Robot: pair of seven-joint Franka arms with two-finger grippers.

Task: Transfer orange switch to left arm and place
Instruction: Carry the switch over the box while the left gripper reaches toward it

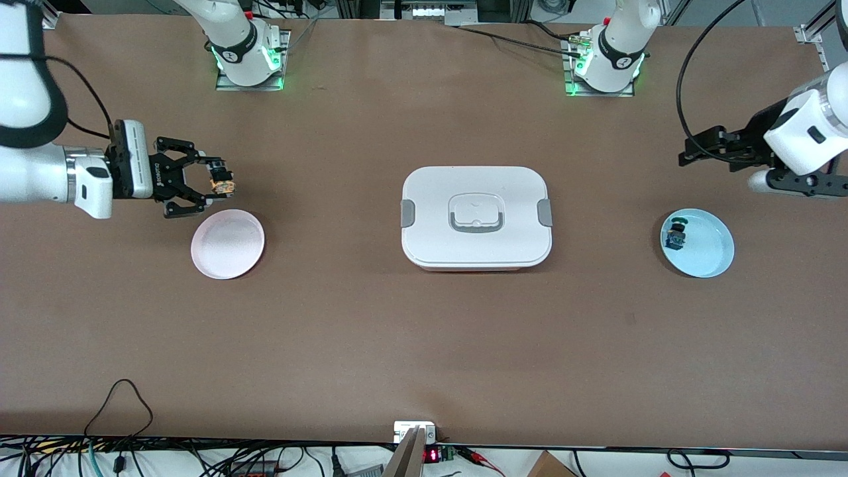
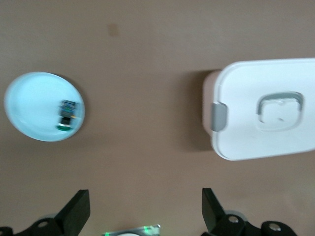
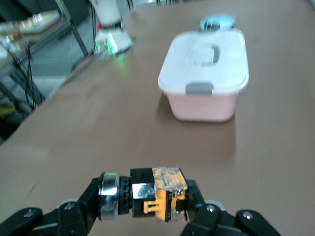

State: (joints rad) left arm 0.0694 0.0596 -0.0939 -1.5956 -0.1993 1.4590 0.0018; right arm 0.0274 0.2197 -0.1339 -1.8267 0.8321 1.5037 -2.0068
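A brown tabletop [image 1: 371, 344] carries a white lidded box [image 1: 476, 217] with grey side clips at its centre. An empty pink plate [image 1: 228, 244] lies toward the right arm's end of the tabletop, and a light-blue plate [image 1: 709, 248] holding a small blue-bodied switch [image 1: 676, 236] lies toward the left arm's end. Both arm bases [image 1: 248, 56] are mounted along the tabletop's edge farthest from the front camera.

The white box [image 1: 476, 217] stands at the centre of the frame, the one tall obstacle between the pink plate [image 1: 227, 244] at centre-left and the light-blue plate [image 1: 697, 242] at centre-right. Bare brown surface [image 1: 424, 358] spans the whole lower half, and a clear band runs across the upper part above the box.
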